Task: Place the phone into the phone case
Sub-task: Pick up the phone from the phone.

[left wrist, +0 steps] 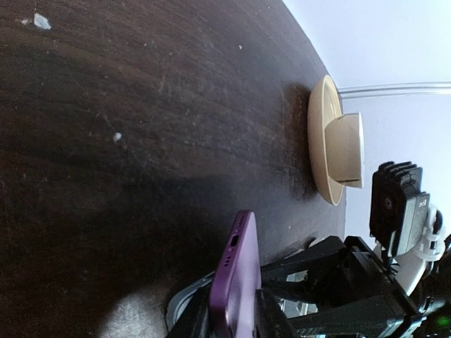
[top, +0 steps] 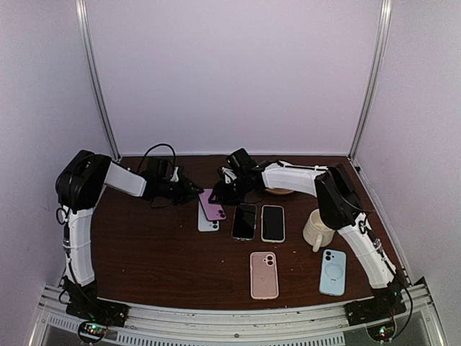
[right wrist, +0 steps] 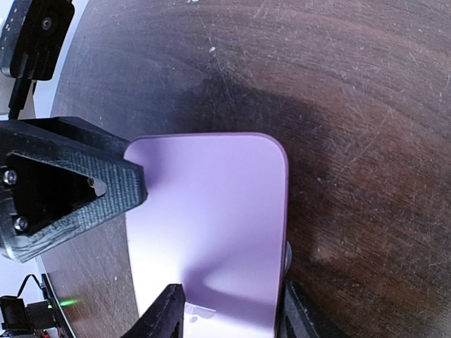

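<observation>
Glossy purple phone sits partly over pale blue-white phone case on dark wooden desk, not seated. Right tool at phone's side edge. Left tool against phone's narrow bottom end. Advice: line up corners with case rim, seat one end first, press down evenly, steady case against sliding.

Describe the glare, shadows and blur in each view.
Top external: soft, even light, all reasonably sharp, little shine on the table. Left wrist: the wall at upper right is blown out, and the purple phone near the lens looks soft. Right wrist: glare washes the phone's back pale, and a dark shadow falls on the table beside it.
</observation>
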Available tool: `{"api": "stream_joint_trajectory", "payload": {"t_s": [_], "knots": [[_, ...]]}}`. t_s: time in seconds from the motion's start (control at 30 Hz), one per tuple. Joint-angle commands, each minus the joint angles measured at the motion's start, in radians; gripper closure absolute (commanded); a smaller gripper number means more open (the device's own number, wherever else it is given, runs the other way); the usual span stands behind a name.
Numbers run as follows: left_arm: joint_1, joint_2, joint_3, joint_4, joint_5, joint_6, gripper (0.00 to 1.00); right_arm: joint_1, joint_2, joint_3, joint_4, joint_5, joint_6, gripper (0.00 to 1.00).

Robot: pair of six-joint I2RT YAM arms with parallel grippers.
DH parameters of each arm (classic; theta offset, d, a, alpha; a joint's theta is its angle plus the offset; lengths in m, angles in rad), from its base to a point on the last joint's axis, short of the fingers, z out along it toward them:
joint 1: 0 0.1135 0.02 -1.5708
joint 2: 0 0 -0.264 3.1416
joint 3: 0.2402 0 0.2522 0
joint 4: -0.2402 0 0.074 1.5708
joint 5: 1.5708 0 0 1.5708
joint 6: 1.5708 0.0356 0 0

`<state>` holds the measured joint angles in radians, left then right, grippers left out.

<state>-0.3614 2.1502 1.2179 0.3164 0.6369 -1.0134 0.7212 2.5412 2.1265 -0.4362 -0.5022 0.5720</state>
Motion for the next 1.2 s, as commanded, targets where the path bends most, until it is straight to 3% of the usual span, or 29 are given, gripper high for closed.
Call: {"api": "stream_joint_trajectory", "payload": {"t_s": [0.0, 0.2, 0.4, 0.5, 0.7, 0.83, 0.93, 1.17], "knots": [[-0.021, -0.044, -0.001, 0.079, 0.048, 0.009, 0.79, 0.006, -0.04, -0.031, 0.013, -0.003, 0.001, 0.51], [-0.021, -0.039, 0.011, 0.039, 0.053, 0.036, 1.0, 0.006, -0.069, -0.049, 0.001, 0.003, -0.013, 0.52], [-0.023, -0.08, 0.049, -0.07, 0.056, 0.151, 1.0, -0.011, -0.148, -0.068, -0.075, 0.032, -0.08, 0.48], [-0.038, -0.151, 0.075, -0.172, 0.019, 0.313, 1.0, -0.037, -0.278, -0.147, -0.08, 0.057, -0.12, 0.46], [-0.132, -0.302, 0.075, -0.39, -0.044, 0.804, 1.0, -0.081, -0.557, -0.366, -0.092, 0.052, -0.248, 0.39], [-0.172, -0.392, -0.046, -0.306, -0.009, 0.88, 1.0, -0.083, -0.733, -0.523, -0.075, -0.064, -0.373, 0.34], [-0.193, -0.45, -0.079, -0.236, 0.043, 0.893, 1.0, -0.083, -0.86, -0.667, 0.031, -0.131, -0.415, 0.3], [-0.229, -0.579, -0.086, -0.207, 0.177, 0.917, 1.0, -0.064, -0.98, -0.815, 0.2, -0.239, -0.408, 0.27]]}}
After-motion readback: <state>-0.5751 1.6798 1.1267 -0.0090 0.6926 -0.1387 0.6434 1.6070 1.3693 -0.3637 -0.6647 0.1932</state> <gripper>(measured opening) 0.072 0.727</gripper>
